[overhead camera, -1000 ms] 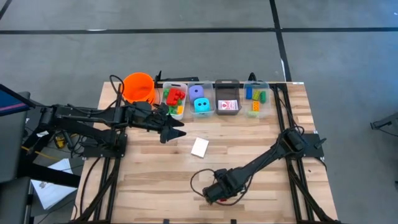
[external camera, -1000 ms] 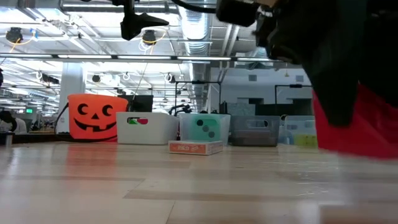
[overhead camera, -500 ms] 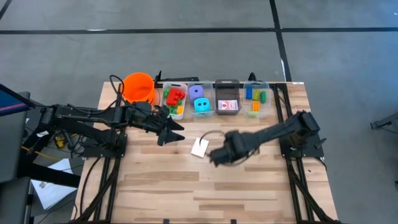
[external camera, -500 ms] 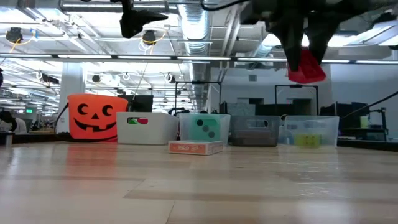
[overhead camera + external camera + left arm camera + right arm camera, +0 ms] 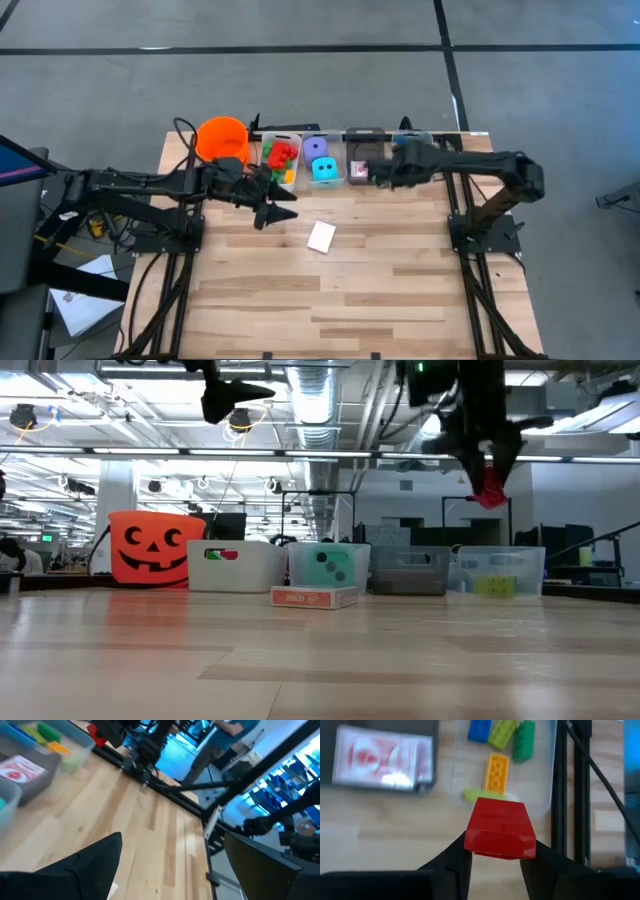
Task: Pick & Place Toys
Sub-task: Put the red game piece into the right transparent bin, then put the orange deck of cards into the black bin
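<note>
Nearest us on the table [image 5: 330, 290] lies a card box [image 5: 321, 236], alone on the wood in front of the bins. Beyond it our left gripper [image 5: 283, 205] hangs in the air with its fingers spread wide and empty, just short of the bin of bricks [image 5: 280, 160]. At the far row our right gripper [image 5: 496, 862] pinches a red brick [image 5: 500, 828], raised above the table edge beside the grey card bin [image 5: 365, 158] and the clear bin [image 5: 547, 775] of coloured bricks.

table [image 5: 400, 280] — wood | on it — bucket [image 5: 222, 139], four bins [image 5: 365, 135], card box [image 5: 321, 237]
</note>
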